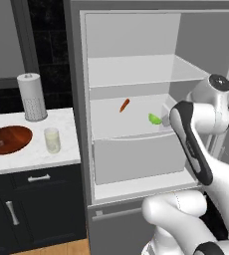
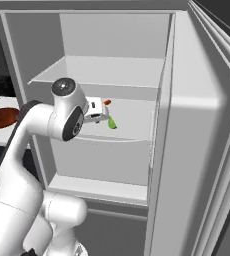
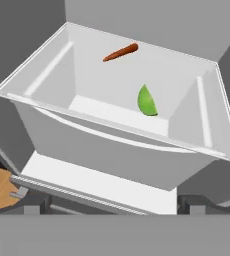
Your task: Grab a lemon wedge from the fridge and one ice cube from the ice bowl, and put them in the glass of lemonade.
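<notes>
No legible writing anywhere. Kitchen: white marble table (image 1: 61,119) over dark cabinets, black tile wall. Fridge (image 1: 81,74) open, white shelves inside. Lemon wedge (image 1: 155,118) lies on the middle shelf above the drawer, orange-red stick (image 1: 124,104) farther back, apart. Gripper (image 2: 105,116) still short of the wedge; finger spread cannot be told. On the table: ice bowl (image 1: 8,139) holding one ice cube (image 1: 0,142), glass of lemonade (image 1: 52,140) beside it, paper-towel roll (image 1: 32,96) behind.

paper-towel roll (image 1: 32,96) upright on counter (image 1: 61,149) | orange-red stick (image 3: 121,52), possibly carrot
</notes>
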Available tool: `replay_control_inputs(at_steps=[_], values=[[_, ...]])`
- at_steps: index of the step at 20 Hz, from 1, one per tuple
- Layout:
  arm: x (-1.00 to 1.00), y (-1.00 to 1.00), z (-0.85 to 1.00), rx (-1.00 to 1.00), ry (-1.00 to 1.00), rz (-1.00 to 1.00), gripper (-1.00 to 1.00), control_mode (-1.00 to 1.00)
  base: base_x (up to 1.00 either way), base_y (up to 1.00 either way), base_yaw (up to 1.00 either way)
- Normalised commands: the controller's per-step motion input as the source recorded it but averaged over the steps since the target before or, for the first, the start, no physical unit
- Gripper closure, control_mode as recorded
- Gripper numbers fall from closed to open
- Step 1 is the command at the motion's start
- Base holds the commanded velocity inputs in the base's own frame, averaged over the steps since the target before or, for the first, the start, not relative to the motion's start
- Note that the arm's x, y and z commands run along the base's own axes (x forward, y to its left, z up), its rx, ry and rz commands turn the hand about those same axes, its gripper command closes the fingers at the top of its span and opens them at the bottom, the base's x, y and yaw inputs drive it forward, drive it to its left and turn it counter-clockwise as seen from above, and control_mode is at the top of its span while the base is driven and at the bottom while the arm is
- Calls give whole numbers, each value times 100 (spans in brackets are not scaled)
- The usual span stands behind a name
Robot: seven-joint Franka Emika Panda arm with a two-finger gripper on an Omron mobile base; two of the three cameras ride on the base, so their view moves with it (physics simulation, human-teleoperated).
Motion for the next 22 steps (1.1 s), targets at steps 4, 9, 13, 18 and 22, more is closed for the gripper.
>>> replay_control_inputs(at_steps=[4, 9, 13, 18, 22], values=[[39, -2, -35, 0, 9, 2, -100, -100, 0, 0, 0], [28, -2, -61, 0, 11, 1, -100, -100, 0, 0, 0], [26, -7, -63, 0, 8, 1, -100, -100, 0, 0, 0], [8, -19, -16, 1, 1, 2, -100, -100, 0, 0, 0], [2, -28, 29, 9, 0, 0, -100, -100, 0, 0, 0]])
